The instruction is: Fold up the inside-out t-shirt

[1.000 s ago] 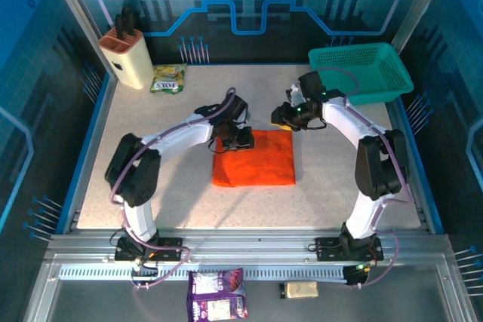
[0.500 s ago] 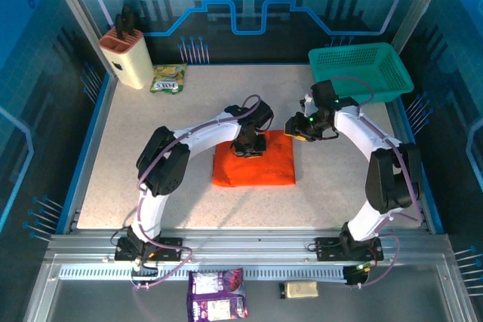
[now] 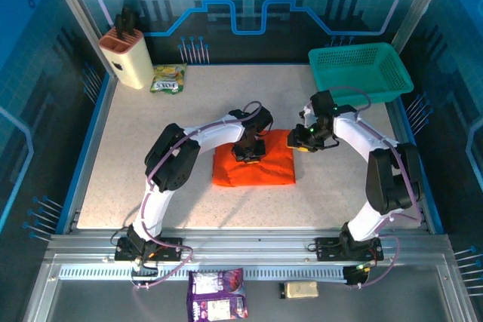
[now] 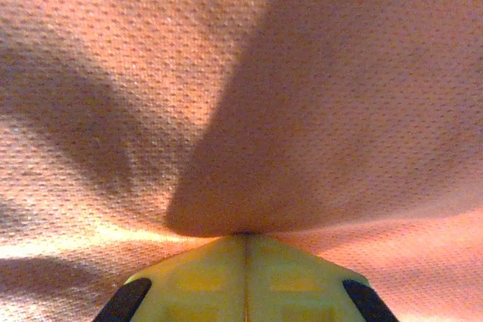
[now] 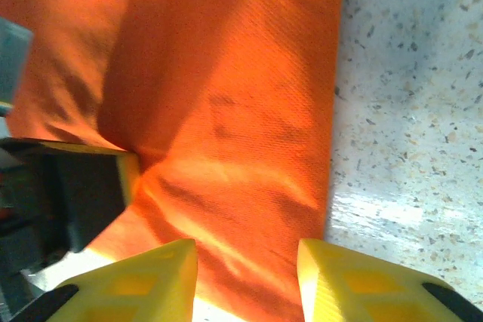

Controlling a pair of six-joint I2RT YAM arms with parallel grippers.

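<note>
The inside-out t-shirt (image 3: pixel 254 170) lies as a compact orange rectangle at the middle of the bench (image 3: pixel 130 145), its long axis running left to right. The left tool (image 3: pixel 249 154) sits on the far half of the cloth. In the left wrist view the left tool (image 4: pixel 245 258) has its jaws pressed together, and creases fan out from the tips, so it appears to pinch a thin fold. The right tool (image 3: pixel 306 141) hangs at the shirt's far right corner. In the right wrist view its jaws (image 5: pixel 245 269) stand partly apart over the right edge, gripping nothing. The shirt lies directly below both tools, so any lift would likely start from the left pinch.
</note>
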